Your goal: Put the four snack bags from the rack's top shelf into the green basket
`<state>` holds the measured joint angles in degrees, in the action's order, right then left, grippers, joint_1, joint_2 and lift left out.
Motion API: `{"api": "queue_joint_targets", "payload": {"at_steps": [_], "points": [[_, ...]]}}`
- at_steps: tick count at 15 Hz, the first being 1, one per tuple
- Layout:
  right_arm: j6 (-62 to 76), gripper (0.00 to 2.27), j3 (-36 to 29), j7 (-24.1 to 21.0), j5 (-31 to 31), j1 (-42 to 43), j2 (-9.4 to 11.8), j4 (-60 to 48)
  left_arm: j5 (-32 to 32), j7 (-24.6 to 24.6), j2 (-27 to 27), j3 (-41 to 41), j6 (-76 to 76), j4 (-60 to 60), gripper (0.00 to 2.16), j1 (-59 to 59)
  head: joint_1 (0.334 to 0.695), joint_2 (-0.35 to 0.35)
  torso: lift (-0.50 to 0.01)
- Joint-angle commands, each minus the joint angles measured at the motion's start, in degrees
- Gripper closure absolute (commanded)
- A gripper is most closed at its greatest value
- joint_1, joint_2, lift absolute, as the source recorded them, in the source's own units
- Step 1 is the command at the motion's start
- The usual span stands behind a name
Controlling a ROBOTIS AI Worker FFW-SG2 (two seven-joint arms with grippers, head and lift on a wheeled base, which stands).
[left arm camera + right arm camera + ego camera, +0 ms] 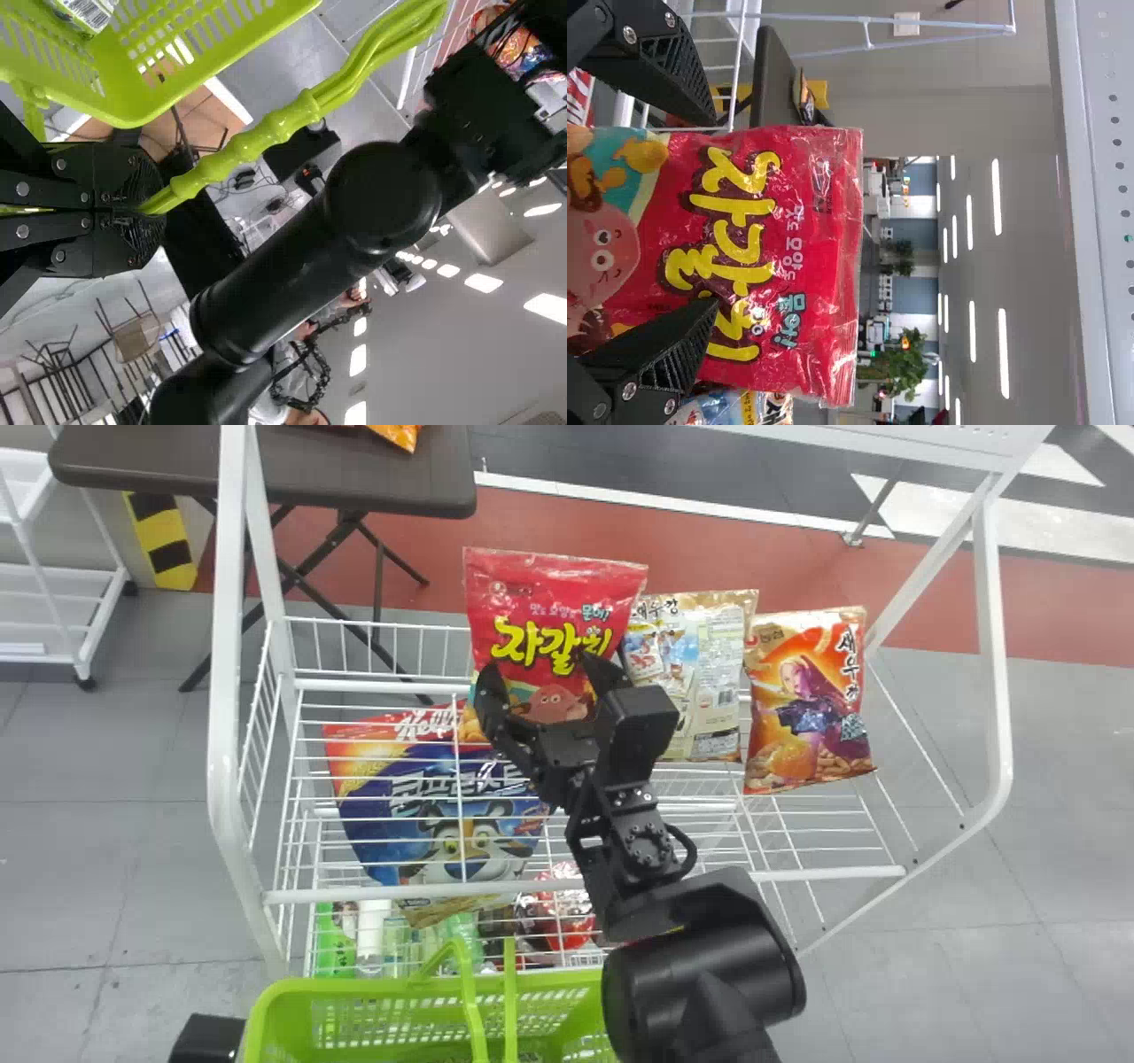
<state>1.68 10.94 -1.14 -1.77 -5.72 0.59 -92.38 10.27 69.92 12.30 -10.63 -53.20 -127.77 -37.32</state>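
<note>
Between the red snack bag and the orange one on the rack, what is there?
A beige snack bag, between the red bag and the orange bag in the head view.

The top shelf point(824, 873) holds snack bags point(808, 713) (three).

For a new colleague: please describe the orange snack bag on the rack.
Find the white wire rack, then its top shelf. There, the orange bag is the rightmost bag in the head view. Unlike the beige bag and the red bag, it shows a purple figure.
</note>
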Motion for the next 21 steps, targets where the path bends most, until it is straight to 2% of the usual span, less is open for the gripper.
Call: {"api": "queue_joint_targets", "payload": {"at_steps": [1, 2, 3, 4, 5, 6, 12, 14, 18, 19, 21], "points": [[-5.2, 0.33, 0.0, -0.2, -0.9, 3.1, -0.2, 2.7, 0.2, 0.0, 0.3, 0.0, 0.0, 0.1, 1.9, 0.1, 0.695, -0.233, 0.0], [-7.6, 0.51, -0.3, -0.1, -1.0, 3.7, -0.2, 2.9, 0.2, 0.0, 0.3, 0.0, 0.0, 0.1, 1.9, 0.1, 0.695, -0.231, 0.0], [-10.6, 1.0, -0.6, 1.0, -1.0, 3.8, -0.1, 2.7, 0.2, 0.0, 0.4, 0.0, 0.0, 0.1, 1.9, 0.1, 0.695, -0.229, 0.0], [-11.3, 1.67, -0.5, 1.5, -1.0, 3.1, -0.1, 1.8, 0.2, 0.0, 0.4, 0.0, 0.2, 0.1, 1.9, 0.1, 0.695, -0.228, 0.0], [-11.7, 1.97, -0.2, 1.7, -1.0, 2.4, -0.1, 0.4, 0.2, 0.0, 0.3, 0.0, 0.0, 0.1, 1.9, 0.1, 0.695, -0.228, 0.0], [-11.5, 2.04, 0.0, 2.8, -1.0, 1.4, 0.0, -0.8, 0.2, 0.0, 0.3, 0.0, 0.2, 0.1, 1.9, 0.1, 0.695, -0.228, 0.0], [-11.3, 2.05, 0.0, 4.3, -0.9, -6.8, 0.3, -12.6, 0.2, 0.2, 0.1, 0.0, 0.2, -0.3, 1.9, -0.1, 0.695, -0.212, 0.0], [-14.8, 2.05, -1.3, 5.1, 0.2, -11.3, 1.0, -19.5, 0.2, 0.2, 0.1, 0.1, 0.2, -0.4, 1.9, -0.2, 0.695, -0.223, 0.0], [-29.8, 2.04, -7.5, 9.7, 8.1, -24.2, 4.3, -38.6, 0.2, 0.2, -0.1, 0.2, 0.2, -0.3, 1.9, -0.1, 0.695, -0.275, 0.0], [-34.7, 2.04, -10.3, 12.0, 10.2, -28.0, 4.4, -43.8, 0.0, 0.1, -0.3, 0.1, 0.2, -0.3, 1.9, -0.1, 0.695, -0.324, 0.0], [-44.4, 2.04, -15.9, 15.9, 15.0, -34.0, 4.4, -51.6, -0.2, 0.1, -0.5, 0.1, 0.2, -0.4, 1.9, -0.3, 0.695, -0.35, 0.0]]}}
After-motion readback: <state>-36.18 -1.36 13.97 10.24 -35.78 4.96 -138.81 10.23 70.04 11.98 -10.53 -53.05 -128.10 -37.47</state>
